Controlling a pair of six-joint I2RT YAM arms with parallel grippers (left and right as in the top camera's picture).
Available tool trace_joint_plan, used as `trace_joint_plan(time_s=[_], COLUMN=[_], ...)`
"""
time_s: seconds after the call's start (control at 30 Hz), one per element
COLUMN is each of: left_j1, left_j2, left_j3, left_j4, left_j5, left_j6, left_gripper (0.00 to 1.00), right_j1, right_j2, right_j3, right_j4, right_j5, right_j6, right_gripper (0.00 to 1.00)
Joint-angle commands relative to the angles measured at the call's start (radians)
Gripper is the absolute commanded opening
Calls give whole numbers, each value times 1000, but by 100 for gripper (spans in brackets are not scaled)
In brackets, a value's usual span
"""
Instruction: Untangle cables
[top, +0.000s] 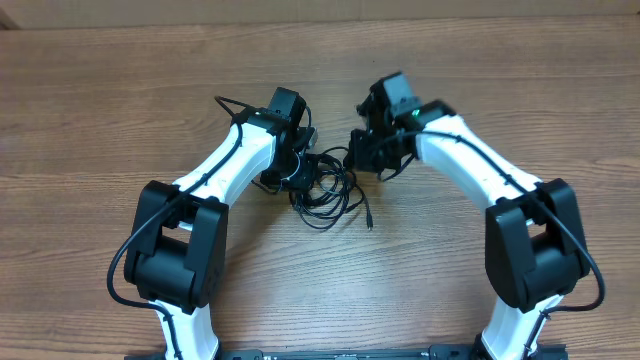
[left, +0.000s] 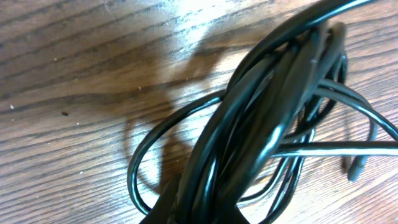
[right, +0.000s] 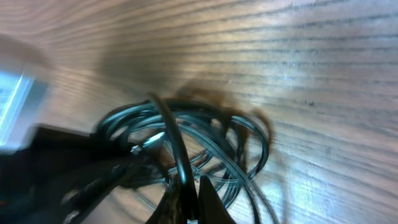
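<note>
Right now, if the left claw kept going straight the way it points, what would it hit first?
The cables: the left gripper is closed on the bunch, whose loops fill the view ahead. Past them lies the wooden table, though depth is hard to judge.

overhead top-down, wrist views near cables (left: 267, 124)

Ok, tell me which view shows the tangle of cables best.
Left wrist: the cables fill the frame in sharp focus, so single strands and loops can be told apart, though the edges are cut off. Overhead shows them in their place on the table, but small and partly covered. Right wrist shows the loops only blurred.
</note>
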Motion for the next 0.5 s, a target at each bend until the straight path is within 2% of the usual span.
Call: trace_joint_plan(time_s=[0.0, 0.2, 0.37, 0.43, 0.47], left_j1=[26, 26, 26, 26, 26], left_j2=[-16, -16, -16, -16, -16], left_j3=[-12, -12, -13, -13, -13], left_j4=[-15, -19, -22, -21, -21], left_j5=[-145, -145, -143, -124, -113], left_j6=[-2, 1, 1, 1, 2], left_gripper=[4, 4, 4, 4, 4], right_j1=[-87, -142, -158, -159, -159], right_j2=[-11, -11, -11, -11, -11], right_j3=[114, 130, 130, 130, 130], right_j4=[-79, -94, -124, -130, -130], right_j5=[-35, -9, 177, 143, 97], right_j6=[-84, -80, -73, -73, -73], right_gripper=[4, 4, 4, 5, 10])
